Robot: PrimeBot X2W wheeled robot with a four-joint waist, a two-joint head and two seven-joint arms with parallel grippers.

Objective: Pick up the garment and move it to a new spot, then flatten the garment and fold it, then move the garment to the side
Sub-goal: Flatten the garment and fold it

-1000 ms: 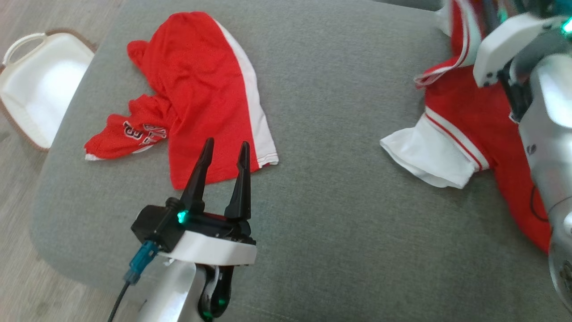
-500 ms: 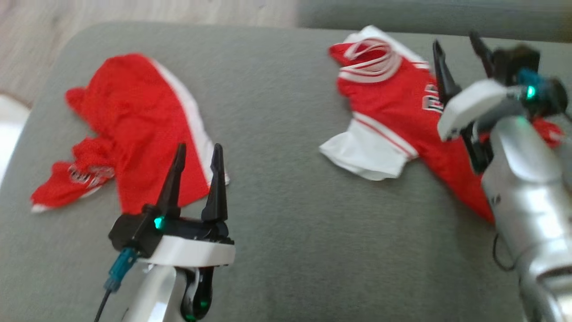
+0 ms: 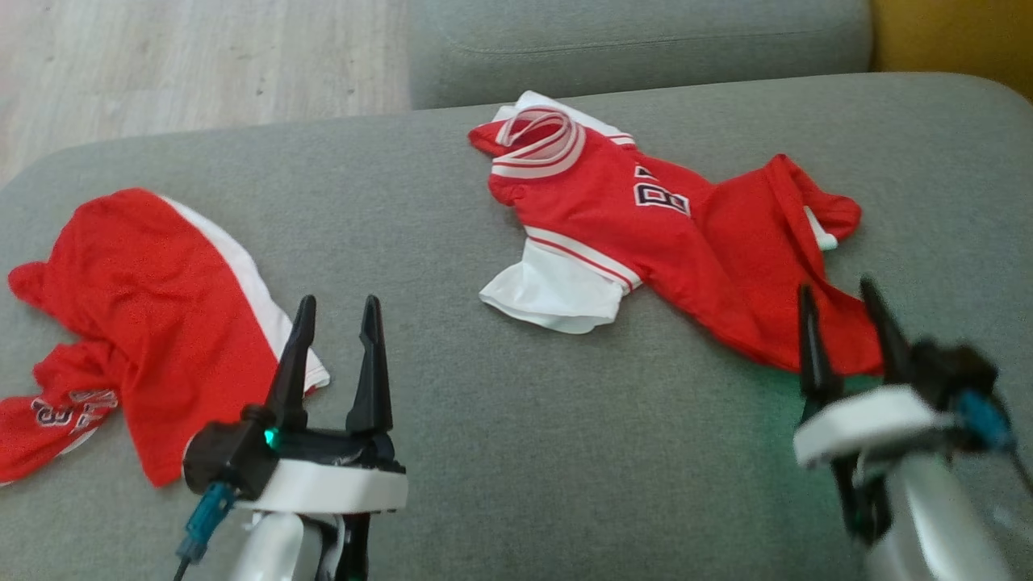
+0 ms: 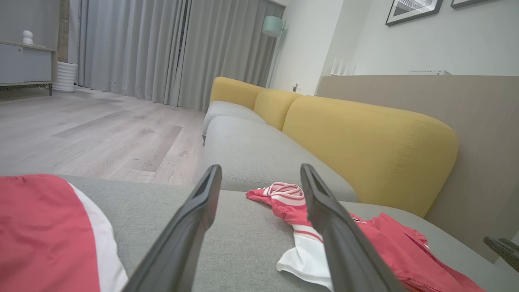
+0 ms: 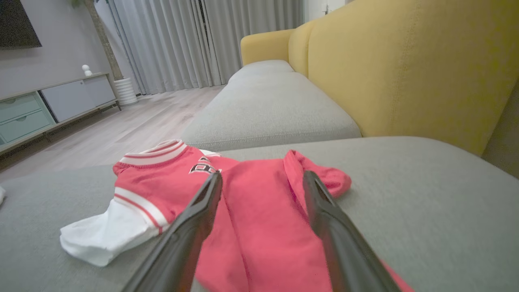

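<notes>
The garment, a red jersey (image 3: 670, 234) with white sleeves and a striped collar, lies crumpled on the grey sofa cushion (image 3: 500, 452), right of centre. My right gripper (image 3: 835, 288) stands open at the jersey's near hem, nothing between its fingers. In the right wrist view the open right gripper (image 5: 262, 175) points over the jersey (image 5: 251, 202). My left gripper (image 3: 339, 303) is open and empty at the lower left. In the left wrist view the left gripper (image 4: 260, 168) frames the jersey (image 4: 292, 202) farther along the cushion.
A second red garment with a white stripe (image 3: 137, 307) lies spread at the cushion's left end, just left of my left gripper. The yellow backrest (image 4: 365, 138) runs along the right side. Wooden floor (image 3: 202, 64) lies beyond the far edge.
The head camera has swung right and up. My right gripper has let go of the jersey and drawn back toward me; the jersey now lies loose on the cushion. The left gripper stays open.
</notes>
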